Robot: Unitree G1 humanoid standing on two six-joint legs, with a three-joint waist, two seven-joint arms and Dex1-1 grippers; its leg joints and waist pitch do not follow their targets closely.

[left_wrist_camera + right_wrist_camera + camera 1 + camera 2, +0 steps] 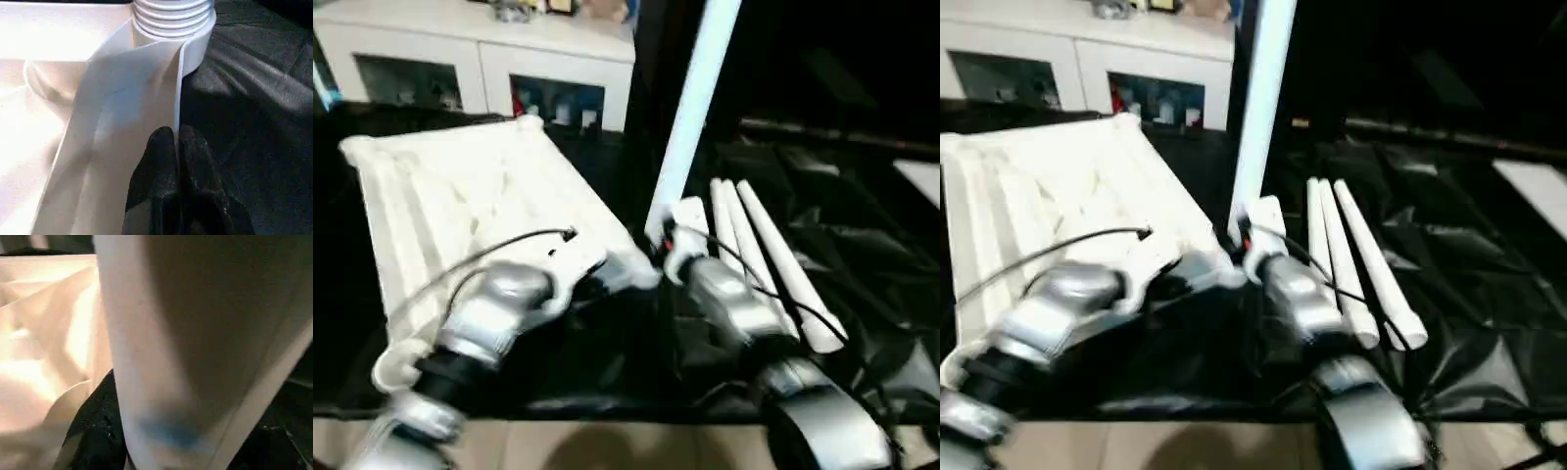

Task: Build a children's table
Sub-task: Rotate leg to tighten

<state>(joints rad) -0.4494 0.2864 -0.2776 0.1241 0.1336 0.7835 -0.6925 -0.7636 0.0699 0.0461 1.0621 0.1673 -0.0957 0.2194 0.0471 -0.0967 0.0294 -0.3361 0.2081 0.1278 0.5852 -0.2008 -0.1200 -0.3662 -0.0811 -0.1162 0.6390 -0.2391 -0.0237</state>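
Silver rounded forearms (494,313) with thin black cables, black, seemingly textured fingers (164,161).

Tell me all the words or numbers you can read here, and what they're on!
None can be read.
Table top: plain white, no writing.
Raised leg and three lying legs: no labels.
Small things behind the cabinet's glass doors: too blurred to read.

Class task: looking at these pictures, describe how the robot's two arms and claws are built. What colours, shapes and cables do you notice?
Both forearms are rounded, shiny silver shells, the left arm and the right arm, each with a black band further back. White wrist parts lead to the claws. Thin black cables loop over each arm. The left claw has two black, rough-textured fingers.
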